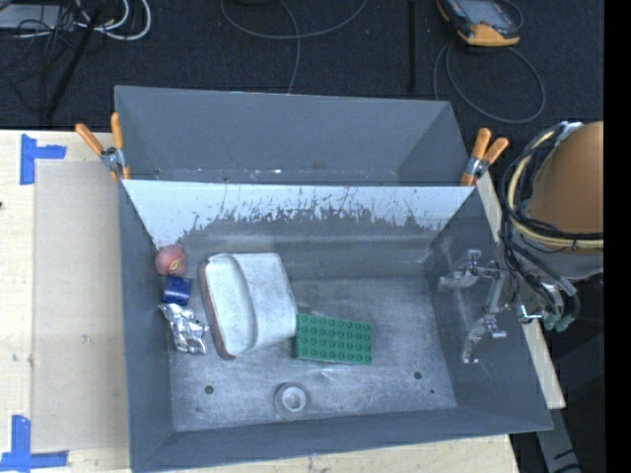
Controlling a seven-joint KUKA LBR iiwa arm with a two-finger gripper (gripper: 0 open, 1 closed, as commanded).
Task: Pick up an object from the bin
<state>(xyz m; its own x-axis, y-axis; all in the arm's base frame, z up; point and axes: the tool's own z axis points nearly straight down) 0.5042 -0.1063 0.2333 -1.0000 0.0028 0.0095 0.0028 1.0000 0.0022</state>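
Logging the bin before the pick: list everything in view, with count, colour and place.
bin: one, grey metal, middle of the view
ball: one, pinkish red, far left of the floor
small cylinder: one, blue, just below the ball
crumpled foil: one, silver, left wall, below the cylinder
boxy block: one, whitish grey, right of the foil
studded plate: one, green, mid floor, at the block's lower right
ring: one, grey, near edge of the floor
hand: one, metal, right side, fingers apart, nothing between them
wrist cover: one, orange, right edge, with cables
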